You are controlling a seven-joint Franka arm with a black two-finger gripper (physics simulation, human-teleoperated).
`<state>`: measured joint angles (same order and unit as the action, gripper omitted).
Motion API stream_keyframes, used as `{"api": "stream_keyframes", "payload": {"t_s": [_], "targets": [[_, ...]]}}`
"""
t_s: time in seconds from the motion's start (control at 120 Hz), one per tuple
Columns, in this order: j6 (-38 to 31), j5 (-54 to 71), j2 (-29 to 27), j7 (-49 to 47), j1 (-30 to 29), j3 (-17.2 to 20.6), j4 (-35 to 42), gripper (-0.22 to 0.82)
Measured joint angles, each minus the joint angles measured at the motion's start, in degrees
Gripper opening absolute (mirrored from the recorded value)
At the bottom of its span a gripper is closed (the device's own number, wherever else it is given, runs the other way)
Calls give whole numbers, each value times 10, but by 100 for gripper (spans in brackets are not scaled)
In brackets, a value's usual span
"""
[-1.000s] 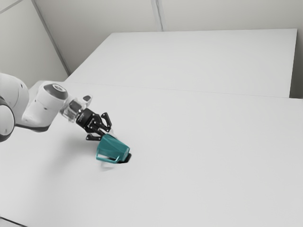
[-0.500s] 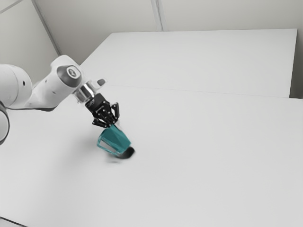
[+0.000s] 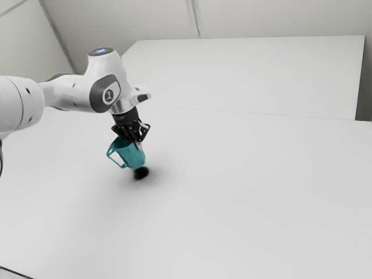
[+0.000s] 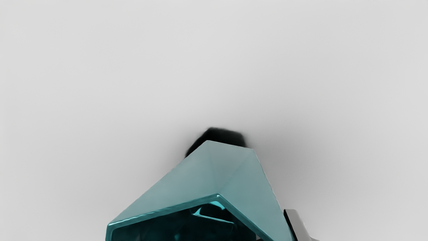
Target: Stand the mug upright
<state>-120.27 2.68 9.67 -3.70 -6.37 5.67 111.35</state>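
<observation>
My gripper [image 3: 137,143] is above the teal faceted mug [image 3: 131,156], pinching its wall near the rim. The mug's mouth faces up toward the hand and its body leans slightly, with the handle on the exterior view's left. A dark patch lies on the table just beyond its base; whether the base touches the table I cannot tell. In the wrist view, my gripper [image 4: 277,232] has one grey finger outside the wall of the mug [image 4: 200,180], while the other is mostly hidden at the mug's inner side.
A white table surface [image 3: 250,192] surrounds the mug. Farther back, a second white surface [image 3: 244,75] stretches below the pale walls. A dark cable lies at the exterior view's lower left.
My hand has risen and swung to point more steeply down. The mug has come along, shifting up in the exterior view and turning from strongly tilted to nearly upright.
</observation>
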Motion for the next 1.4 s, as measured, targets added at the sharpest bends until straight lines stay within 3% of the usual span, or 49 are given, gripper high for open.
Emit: {"api": "stream_keyframes", "payload": {"t_s": [0.692,0.875,0.992,1.167,1.4], "targets": [[-75,50,31,-75,0,13,39,-17],[-74,51,30,-81,0,16,37,22],[-70,51,12,-83,0,16,35,38],[-52,51,-20,-84,1,16,31,51],[-2,48,-58,-83,15,15,-11,57]]}}
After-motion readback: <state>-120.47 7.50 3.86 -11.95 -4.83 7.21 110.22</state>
